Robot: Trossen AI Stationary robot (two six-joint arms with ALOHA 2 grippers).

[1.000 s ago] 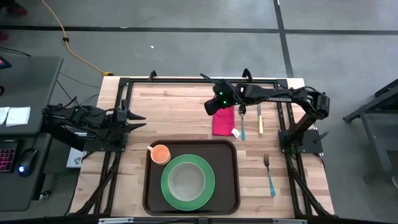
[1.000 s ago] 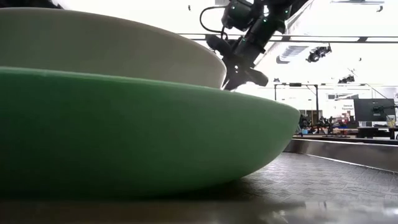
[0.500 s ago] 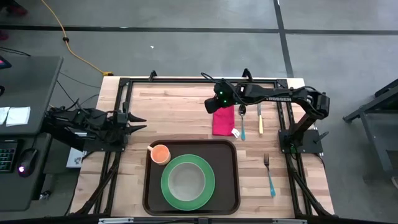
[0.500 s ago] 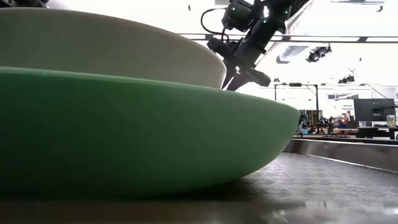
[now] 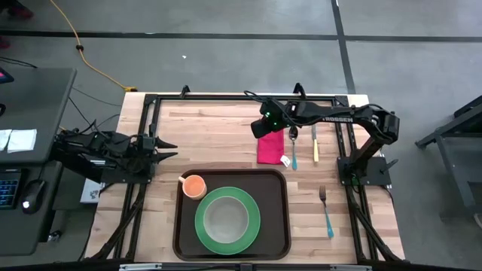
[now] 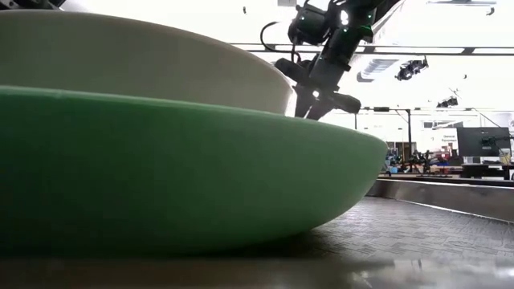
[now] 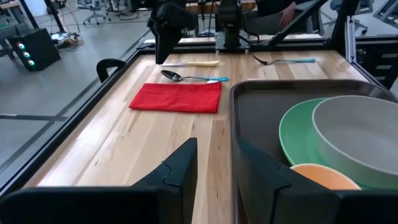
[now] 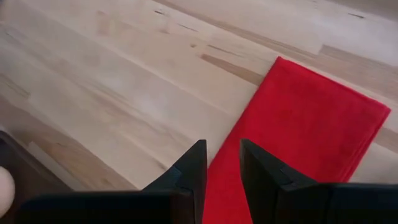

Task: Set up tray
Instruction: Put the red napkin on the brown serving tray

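Here the wooden desk (image 5: 226, 143) stands on grey floor (image 5: 226, 53). The napkin (image 5: 282, 218) lies near the right pincer (image 5: 260, 129); its fingers stand slightly spread, holding nothing.

The high view looks straight down, the low view sits tight against the plate (image 6: 161, 160), and both wrist views share the napkin (image 8: 298, 130).

I am two black arms on a black frame. My right arm (image 5: 339, 117) has white lettering along its long link, green lights glowing at the wrist, and a thin black cable looping over it. My left arm (image 5: 105, 147) is matte black and angular. My fingers (image 7: 180, 171) are dark, flat, wedge-shaped plates with bevelled edges, tapering toward the tips.
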